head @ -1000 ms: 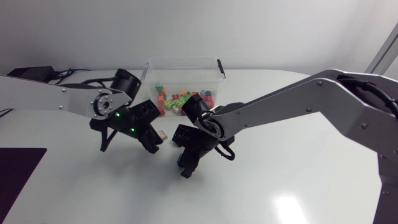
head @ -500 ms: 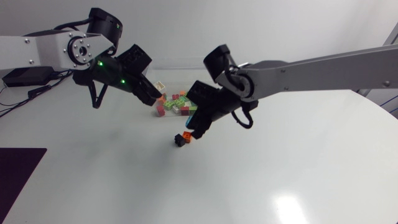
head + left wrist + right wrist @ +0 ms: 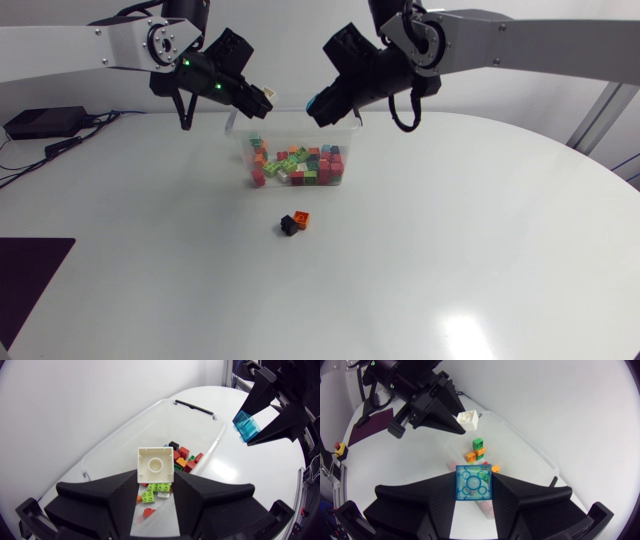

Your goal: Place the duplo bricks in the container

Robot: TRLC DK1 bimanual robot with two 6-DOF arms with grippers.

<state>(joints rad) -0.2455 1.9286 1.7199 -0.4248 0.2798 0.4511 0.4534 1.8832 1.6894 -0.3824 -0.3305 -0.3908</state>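
- Most of the bricks (image 3: 298,167) lie heaped inside the clear container (image 3: 238,140), a mix of red, green, orange and white, gathered toward the end nearer the middle of the bench (image 3: 450,260).
- Two bricks are out on the bench in front of the container: a black brick (image 3: 288,225) and an orange brick (image 3: 301,217), just beside each other (I cannot tell whether they touch).
- A white brick (image 3: 155,464) is clamped between both fingers of the left pincer (image 3: 155,477), held above the container with its hollow underside facing the wrist camera.
- A see-through blue brick (image 3: 473,481) is gripped the same way by the right pincer (image 3: 473,479), hollow underside toward its camera, also over the container and close to the white one.
- The container has a black handle (image 3: 195,407) on one end wall (the one beside the right pincer).
- The left arm (image 3: 90,45) and right arm (image 3: 540,45) come in high from either side, and their pincers face each other over the container's far rim.
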